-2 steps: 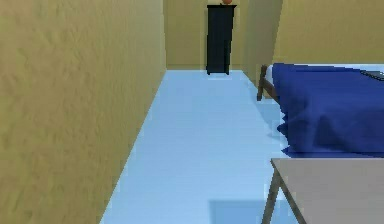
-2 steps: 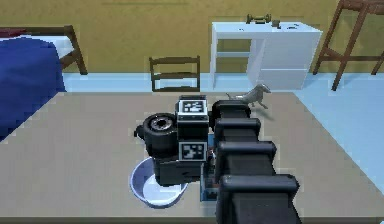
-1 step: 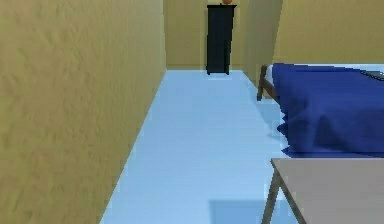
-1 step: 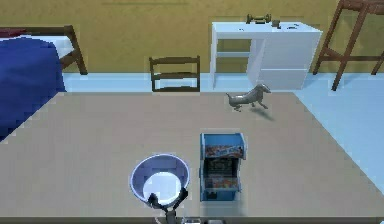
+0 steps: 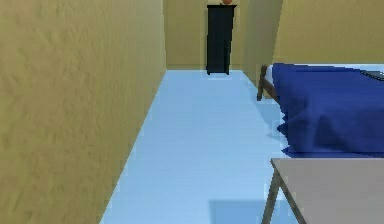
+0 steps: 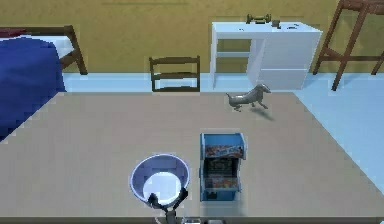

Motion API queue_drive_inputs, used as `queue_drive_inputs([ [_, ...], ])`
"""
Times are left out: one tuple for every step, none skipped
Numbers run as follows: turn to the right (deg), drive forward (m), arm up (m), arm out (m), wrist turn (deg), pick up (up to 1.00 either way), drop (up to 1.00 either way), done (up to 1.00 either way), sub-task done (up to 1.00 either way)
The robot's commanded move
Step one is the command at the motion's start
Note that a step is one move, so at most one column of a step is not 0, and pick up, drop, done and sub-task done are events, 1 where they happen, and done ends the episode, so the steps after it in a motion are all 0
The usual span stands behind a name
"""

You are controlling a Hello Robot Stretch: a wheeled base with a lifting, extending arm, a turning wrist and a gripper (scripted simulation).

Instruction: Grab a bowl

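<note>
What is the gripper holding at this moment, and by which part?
It cannot be told. The gripper shows at the lower edge of the bowl, which stands on the table, so a hold cannot be confirmed.

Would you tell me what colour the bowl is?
The bowl is pale blue, white inside; the arm side view shows it best.

bowl [image 6: 160, 181] | pale blue, white inside | upright | on tan tabletop, near edge
</note>
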Motion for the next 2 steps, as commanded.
queue_drive_inputs([
  [0.0, 0.0, 0.1, 0.0, 0.0, 0.0, 0.0, 0.0, 0.0],
  [0.0, 0.0, 0.0, 0.0, 0.0, 0.0, 0.0, 1.0, 0.0],
])
